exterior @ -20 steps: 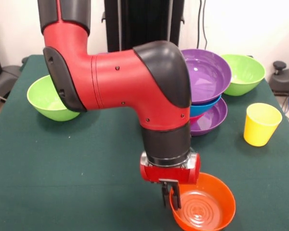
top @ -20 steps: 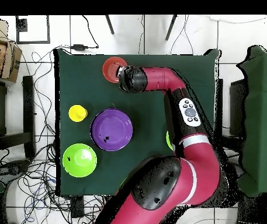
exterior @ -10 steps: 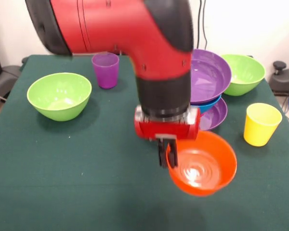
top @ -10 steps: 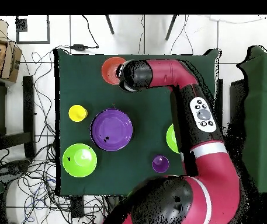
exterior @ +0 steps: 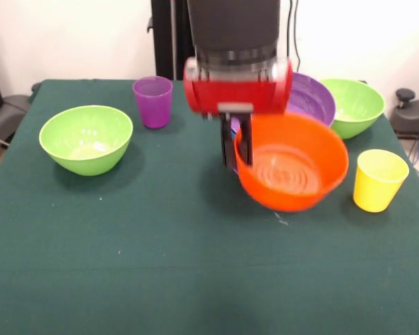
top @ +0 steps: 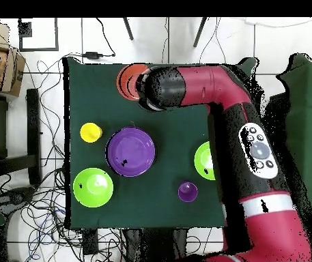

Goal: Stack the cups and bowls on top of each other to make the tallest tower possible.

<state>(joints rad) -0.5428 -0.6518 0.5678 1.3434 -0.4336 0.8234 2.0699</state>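
Observation:
My gripper (exterior: pixel 237 155) is shut on the left rim of the small orange bowl (exterior: pixel 293 164) and holds it in the air, tilted, in front of the tower. Of the tower only the wide purple top bowl (exterior: pixel 313 98) shows behind the orange bowl; from overhead the tower (top: pixel 131 151) is mid-table and the orange bowl (top: pixel 126 80) is near the far edge. The purple cup (exterior: pixel 153 101) stands at the back. The yellow cup (exterior: pixel 380 179) stands at the right. One lime green bowl (exterior: pixel 86 138) sits left, another (exterior: pixel 354 106) back right.
The table has a dark green cloth (exterior: pixel 126 265). In the overhead view the arm (top: pixel 240 123) crosses the right side of the table and partly covers a lime bowl (top: pixel 202 161). Chairs and cables lie around the table.
The gripper has lifted the orange bowl off the table's near edge and carried it up and back toward the tower. The arm has risen with it.

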